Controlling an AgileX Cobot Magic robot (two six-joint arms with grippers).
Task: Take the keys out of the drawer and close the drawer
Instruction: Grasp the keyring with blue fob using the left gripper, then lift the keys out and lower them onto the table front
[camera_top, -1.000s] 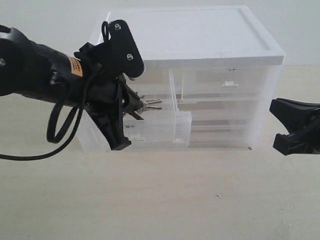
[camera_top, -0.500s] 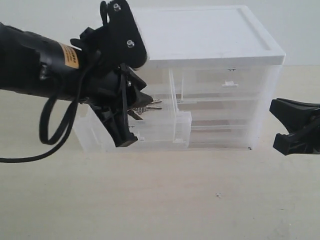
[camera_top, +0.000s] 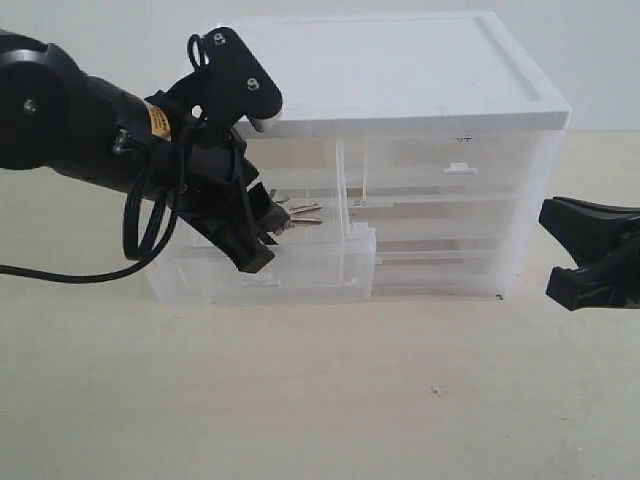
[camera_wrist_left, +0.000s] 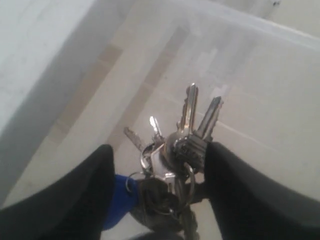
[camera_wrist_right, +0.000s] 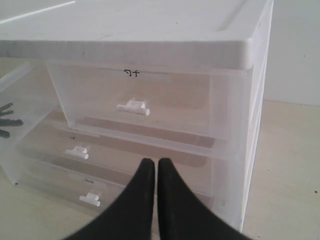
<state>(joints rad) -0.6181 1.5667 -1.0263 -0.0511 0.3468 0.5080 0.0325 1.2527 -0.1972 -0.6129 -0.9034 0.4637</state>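
Keys (camera_wrist_left: 175, 147): silver-grey metal bunch, round blue tag, inside open translucent plastic drawer (camera_top: 320, 275), away from front edge.
Left claw (camera_wrist_left: 160, 152): apart, straddling keys.
Right claw (camera_wrist_right: 157, 167): together.
Risk: off-centre pinch, bunch drops.

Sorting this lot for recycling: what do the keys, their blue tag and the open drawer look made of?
The keys: metal, silvery with bright glints. The tag: likely plastic, plain opaque blue, though mostly hidden. The drawer: translucent plastic, faintly frosted; its inside shows through the walls.
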